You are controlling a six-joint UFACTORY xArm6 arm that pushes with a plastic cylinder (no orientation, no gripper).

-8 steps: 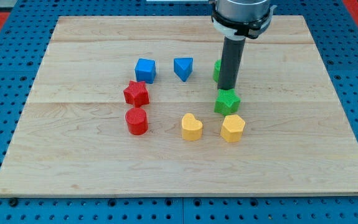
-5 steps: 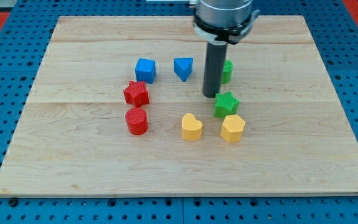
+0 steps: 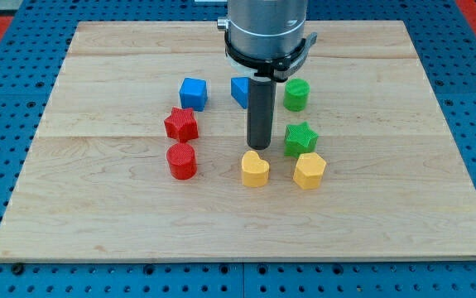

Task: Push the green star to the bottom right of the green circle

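My tip (image 3: 260, 147) is the blunt end of a plain dark rod; there is no pincer on it to open or close, so nothing is being gripped, and it rests on the wooden board (image 3: 97, 215) in the gap just to the view's left of the green star (image 3: 300, 138). Between the tip and the star a sliver of bare wood seems to show, though I cannot be sure they are apart. Right below the tip, nearly touching it, sits the yellow heart (image 3: 255, 169).

The green star lies right of the board's centre, directly below the green circle (image 3: 295, 95) and well clear of it. Its lower edge meets the yellow hexagon (image 3: 309, 170).

What matters is that the star lies to the view's right of the tip, almost level with it. A push from here would carry the star toward the board's right edge, which looks like what is needed, since the star is under the circle but not yet off to its right.

The blue triangle (image 3: 239, 90) is half hidden behind the rod. Toward the left edge stand the blue cube (image 3: 193, 93), red star (image 3: 181, 125) and red cylinder (image 3: 182, 161), clear of all this.
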